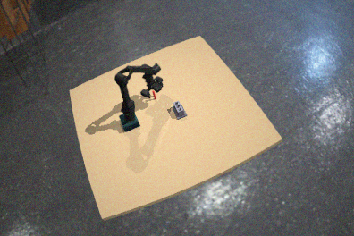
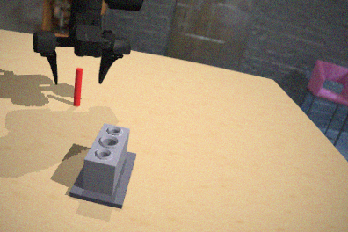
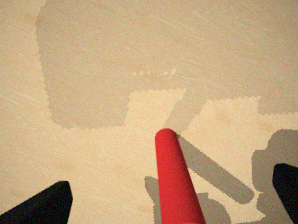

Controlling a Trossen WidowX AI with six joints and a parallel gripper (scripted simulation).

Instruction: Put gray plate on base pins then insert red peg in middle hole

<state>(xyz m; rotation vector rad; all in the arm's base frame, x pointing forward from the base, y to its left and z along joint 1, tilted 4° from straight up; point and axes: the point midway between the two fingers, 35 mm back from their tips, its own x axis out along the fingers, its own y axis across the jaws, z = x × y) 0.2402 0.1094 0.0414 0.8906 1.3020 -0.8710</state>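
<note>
The gray plate (image 1: pixel 178 106) (image 2: pixel 116 152) lies flat and level on the darker gray base (image 1: pixel 181 116) (image 2: pixel 124 181), with its three holes facing up. The middle hole looks empty. Any pins inside the end holes are too unclear to tell. The red peg (image 1: pixel 155 96) (image 2: pixel 77 95) (image 3: pixel 173 167) stands upright on the table, behind the base in the exterior view. My gripper (image 1: pixel 152 91) (image 2: pixel 78 83) (image 3: pixel 173 183) is open and empty, pointing down. Its fingertips are apart on either side of the peg, around its upper part, without visible contact.
The wooden table (image 1: pixel 210 135) (image 2: pixel 228 146) carries the arm's teal mount (image 1: pixel 130 122). Arm shadows fall around the peg and toward the base. A pink chair (image 2: pixel 331 82) stands beyond the table edge.
</note>
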